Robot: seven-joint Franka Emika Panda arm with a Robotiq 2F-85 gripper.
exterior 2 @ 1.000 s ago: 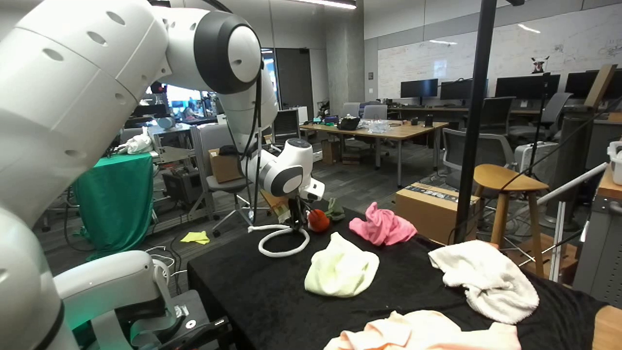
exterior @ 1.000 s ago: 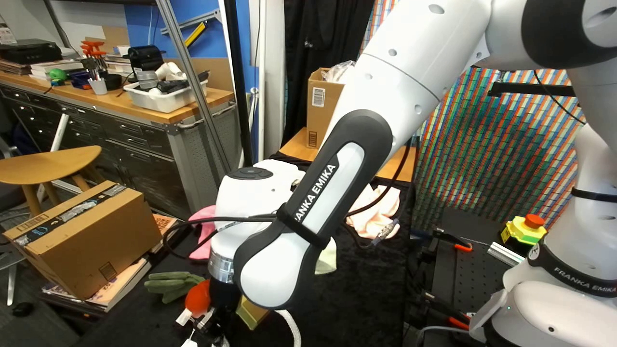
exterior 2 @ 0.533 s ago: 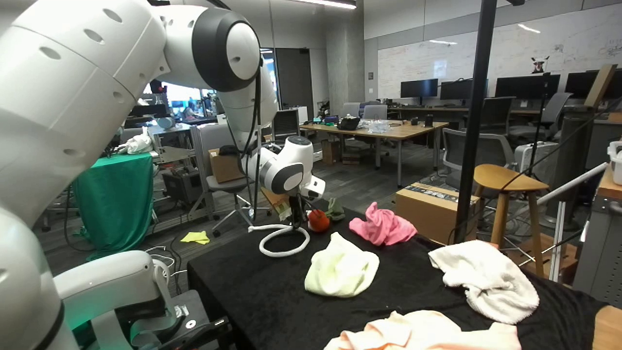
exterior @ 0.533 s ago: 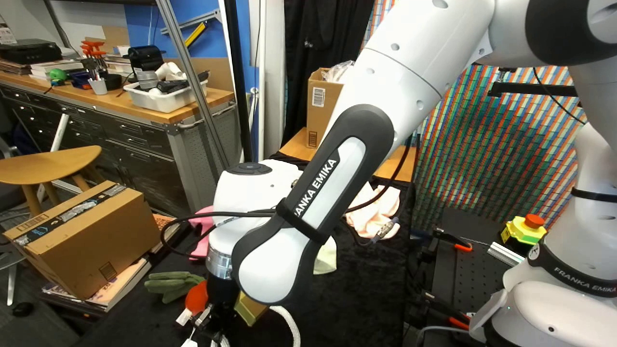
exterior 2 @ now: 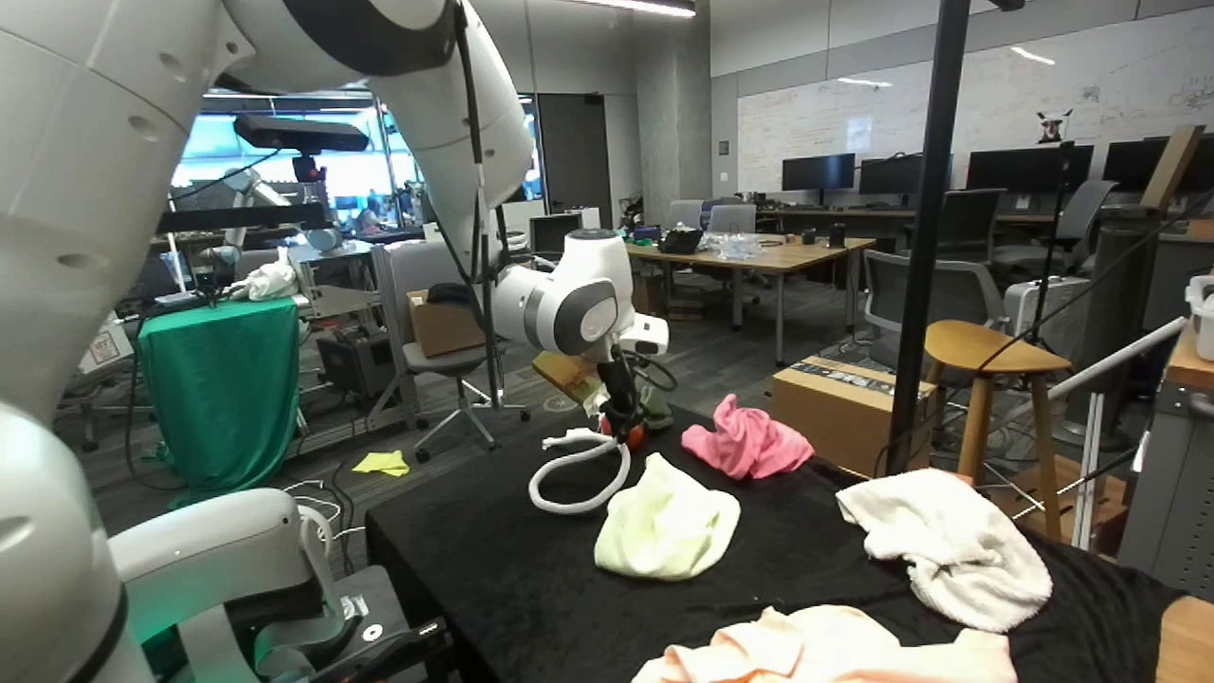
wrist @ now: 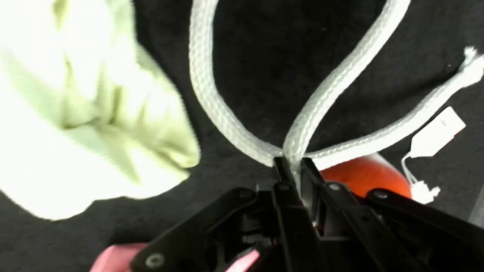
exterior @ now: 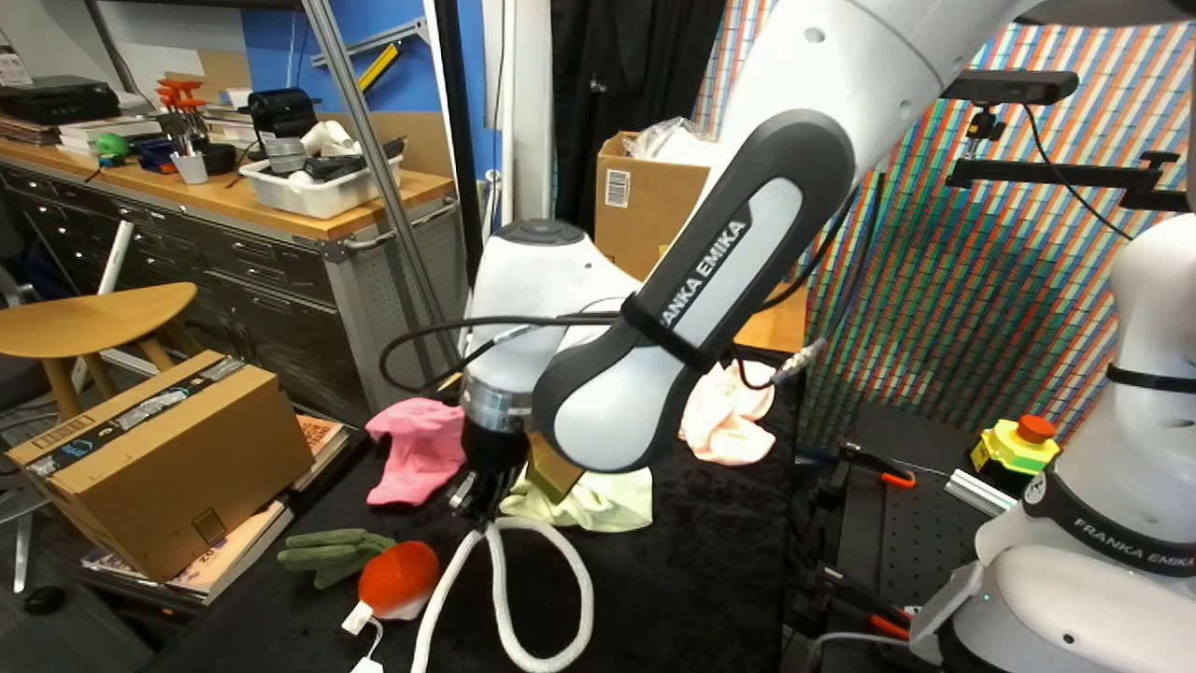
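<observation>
My gripper [exterior: 482, 519] is shut on a white braided rope [exterior: 503, 589], which hangs from the fingertips in a loop. In an exterior view the gripper [exterior 2: 621, 432] and the rope's loop [exterior 2: 534, 487] are over the black-covered table [exterior 2: 531, 579]. In the wrist view one strand of rope [wrist: 321, 94] runs between the fingertips [wrist: 293, 166]; other parts pass behind them and a frayed end [wrist: 472, 70] is at right. An orange-red round thing with white tags [exterior: 397, 575] is beside the rope. A pale yellow-green cloth [wrist: 94, 132] lies on the gripper's other side.
A pink cloth [exterior: 420, 444], a green glove-like thing [exterior: 332, 553], a peach cloth [exterior 2: 835, 650] and a white cloth [exterior 2: 948, 545] lie on the table. A cardboard box [exterior: 168, 467] stands past its edge. A yellowish block [exterior: 553, 467] sits at the wrist.
The arm has risen and moved towards the pale yellow-green cloth, lifting part of the rope with it. The orange-red thing now shows more fully. The cloths have not moved.
</observation>
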